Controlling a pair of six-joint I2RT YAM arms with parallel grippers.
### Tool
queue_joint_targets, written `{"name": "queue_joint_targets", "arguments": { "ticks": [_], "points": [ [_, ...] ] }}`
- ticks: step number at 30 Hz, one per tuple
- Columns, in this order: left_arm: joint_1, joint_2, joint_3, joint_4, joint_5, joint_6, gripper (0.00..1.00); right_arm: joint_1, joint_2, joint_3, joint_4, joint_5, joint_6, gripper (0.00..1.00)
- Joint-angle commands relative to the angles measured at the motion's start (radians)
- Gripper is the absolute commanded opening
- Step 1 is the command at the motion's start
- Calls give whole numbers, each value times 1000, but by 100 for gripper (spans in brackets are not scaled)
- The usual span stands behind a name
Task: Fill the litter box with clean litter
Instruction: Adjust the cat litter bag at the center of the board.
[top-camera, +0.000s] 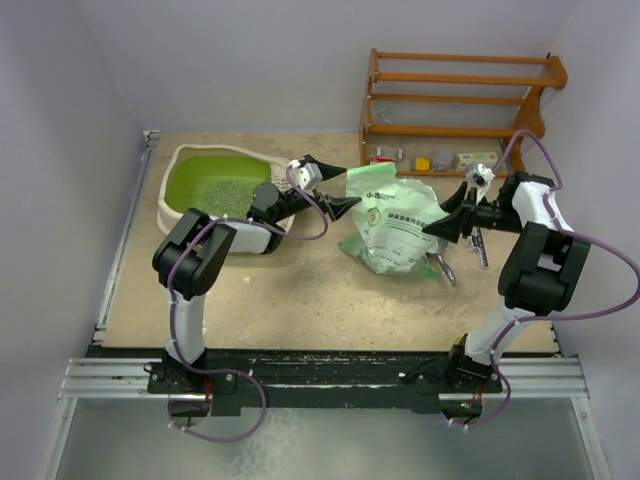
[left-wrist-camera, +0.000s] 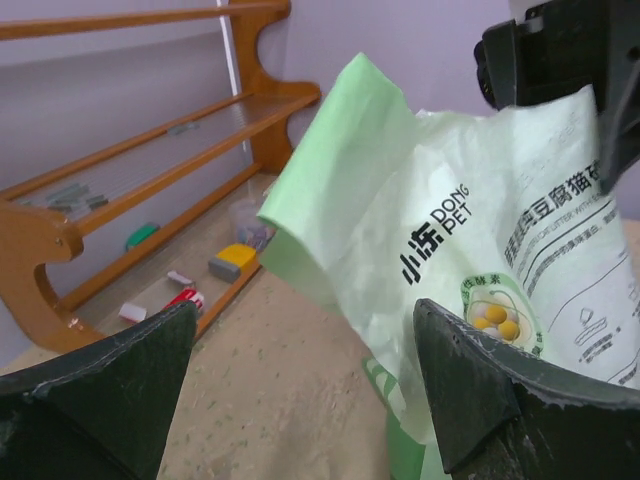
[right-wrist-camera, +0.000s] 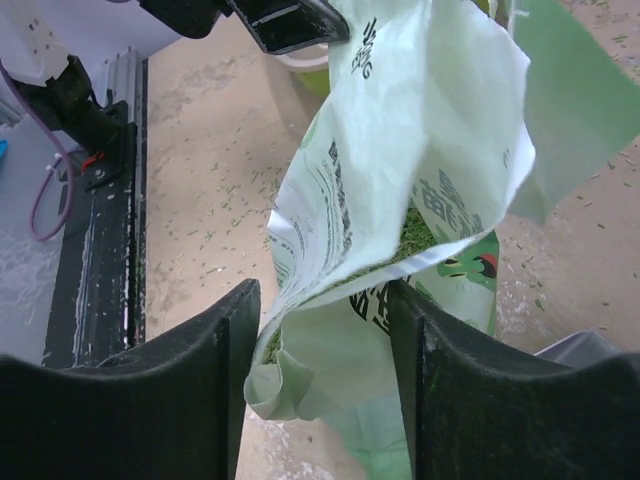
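The cream litter box (top-camera: 172, 200) with its lime-green inside stands at the back left, with green litter (top-camera: 228, 193) on its floor. A pale green printed bag (top-camera: 395, 225) stands crumpled in the middle of the table. My left gripper (top-camera: 335, 186) is open just left of the bag's top, and in the left wrist view the left gripper (left-wrist-camera: 305, 310) holds nothing while the bag (left-wrist-camera: 430, 200) fills the right side. My right gripper (right-wrist-camera: 322, 290) is closing, its fingers on either side of the bag's open mouth edge (right-wrist-camera: 300, 330). Litter (right-wrist-camera: 415, 230) shows inside the bag.
A wooden rack (top-camera: 455, 100) with small items on its bottom shelf stands at the back right. A grey metal object (top-camera: 445, 268) lies beside the bag's right foot. Green crumbs are scattered on the beige tabletop (right-wrist-camera: 200, 180). The black base rail (top-camera: 320, 370) runs along the near edge.
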Motion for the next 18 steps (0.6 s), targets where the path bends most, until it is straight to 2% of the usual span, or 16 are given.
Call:
{"name": "queue_joint_targets", "arguments": {
  "ticks": [1,4,5,12,17,18],
  "points": [
    [4,43,90,154,68,-123,86,1,-7,47,-57,-20,30,45],
    [2,52,115,161,115,-173,86,2,3,71,-57,13,68,4],
    [2,48,115,155,127,-177,86,2,5,76,-57,23,78,0],
    [-7,40,155,26,225,-203,86,2,-13,50,-57,46,84,0],
    [-14,73,198,48,252,-280,73,2,-45,17,-57,40,70,0],
    [-15,84,208,67,258,-309,67,1,-48,14,-57,41,70,0]
  ]
}}
